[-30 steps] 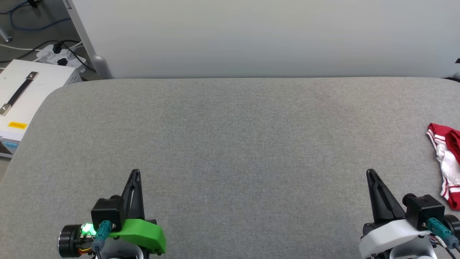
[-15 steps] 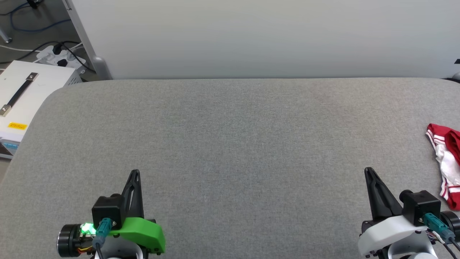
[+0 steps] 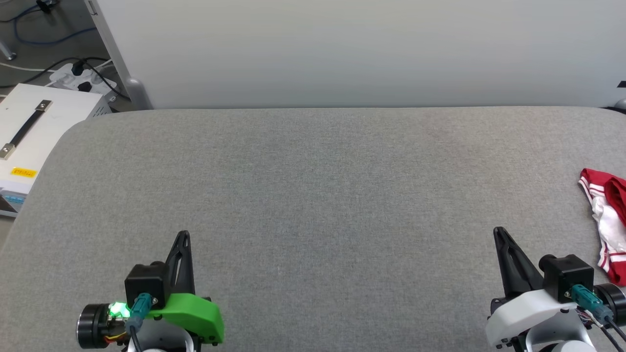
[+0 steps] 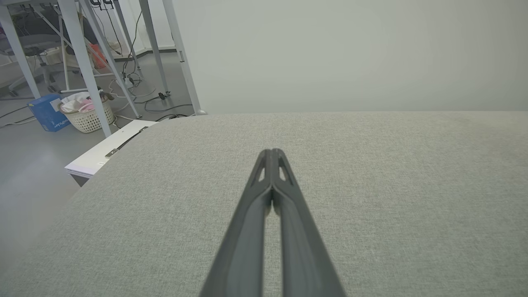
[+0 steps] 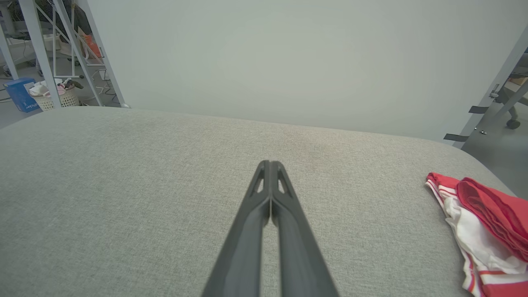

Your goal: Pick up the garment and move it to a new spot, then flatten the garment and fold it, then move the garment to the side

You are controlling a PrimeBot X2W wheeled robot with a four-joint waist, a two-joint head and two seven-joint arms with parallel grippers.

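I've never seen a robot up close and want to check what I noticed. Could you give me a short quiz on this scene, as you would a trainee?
1. True or false: the folded red-and-white T-shirt lies near the right edge of the grey fabric-covered table.
2. The dark-fingered right gripper is: A) shut on the shirt; B) shut and empty; C) wide open.
3. Which is nearer the shirt, the left gripper or the right one?

Key: 1 true; 2 B; 3 the right one.
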